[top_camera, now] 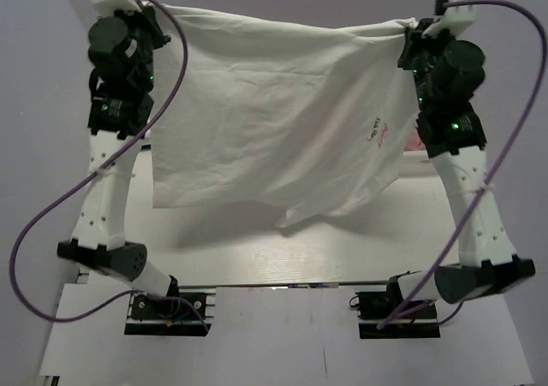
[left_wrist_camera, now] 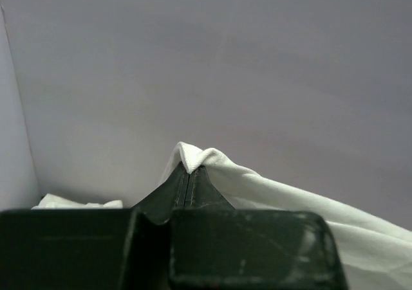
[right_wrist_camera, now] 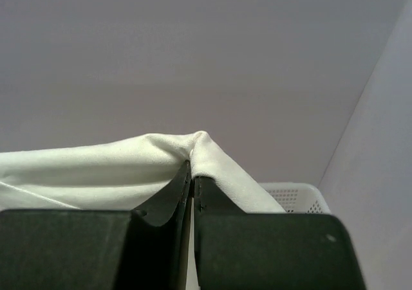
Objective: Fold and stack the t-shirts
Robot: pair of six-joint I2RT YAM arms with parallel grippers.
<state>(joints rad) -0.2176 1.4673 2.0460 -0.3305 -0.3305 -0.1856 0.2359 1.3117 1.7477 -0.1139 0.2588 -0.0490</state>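
Two pincers: left pincer (left_wrist_camera: 191, 170) and right pincer (right_wrist_camera: 192, 168) are each clamping an upper corner of the t-shirt (top_camera: 274, 103).
T-shirt: hanging spread above the counter (top_camera: 240, 249), stretching 9 to 3 o'clock.

White perforated basket (right_wrist_camera: 304, 197) low, right of right gripper (right_wrist_camera: 192, 169), past it. White table (top_camera: 257, 253) below. Grey walls.

White t-shirt (top_camera: 274, 121) hangs spread wide, hem drooping.
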